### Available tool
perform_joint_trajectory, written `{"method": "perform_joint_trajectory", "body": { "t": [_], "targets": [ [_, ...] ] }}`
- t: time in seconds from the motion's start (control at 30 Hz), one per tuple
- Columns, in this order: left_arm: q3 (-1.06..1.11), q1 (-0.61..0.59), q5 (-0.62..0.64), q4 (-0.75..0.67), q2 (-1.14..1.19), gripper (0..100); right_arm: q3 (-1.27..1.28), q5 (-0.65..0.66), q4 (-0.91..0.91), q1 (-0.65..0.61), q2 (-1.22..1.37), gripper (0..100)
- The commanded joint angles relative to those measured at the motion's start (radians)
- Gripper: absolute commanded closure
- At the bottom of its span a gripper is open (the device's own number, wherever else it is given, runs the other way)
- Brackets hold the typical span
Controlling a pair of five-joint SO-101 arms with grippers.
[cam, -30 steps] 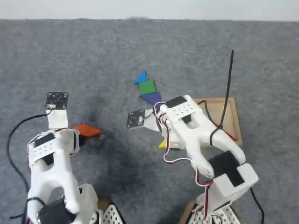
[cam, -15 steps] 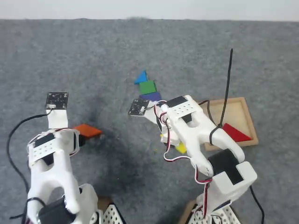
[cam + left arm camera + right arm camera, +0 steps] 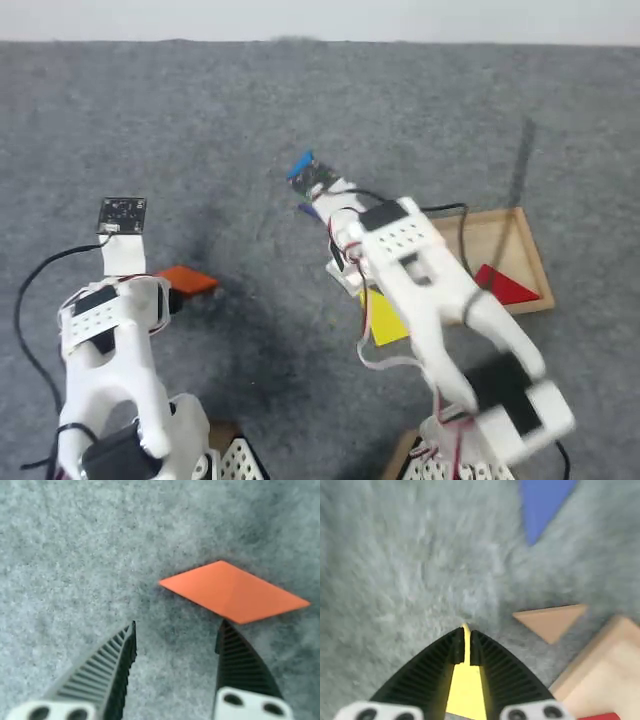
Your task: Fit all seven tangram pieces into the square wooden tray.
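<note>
Right gripper (image 3: 466,630): jaws shut above yellow piece (image 3: 385,322), which has shifted toward the tray (image 3: 500,232) by the surface's right edge. Judging placement next; only red triangle (image 3: 505,287) seated. Left gripper (image 3: 177,630): jaws apart beside orange parallelogram (image 3: 235,592).

The grey carpeted table (image 3: 200,120) bears an orange parallelogram (image 3: 188,280) at the left, a blue triangle (image 3: 298,165) farther off near the middle, a yellow piece (image 3: 385,322) nearer, and the square wooden tray (image 3: 500,240) to its right.
</note>
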Motion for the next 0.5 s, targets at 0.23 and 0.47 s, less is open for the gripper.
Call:
{"method": "perform_joint_trajectory", "body": {
  "t": [0.23,0.47],
  "targets": [
    [-0.018,-0.002,-0.011,-0.021,0.002,75,0.316,0.144,-0.044,0.163,-0.282,82.5],
    [-0.018,-0.002,-0.011,-0.021,0.002,75,0.373,0.235,0.004,0.068,-0.274,71.2]
  ]
}}
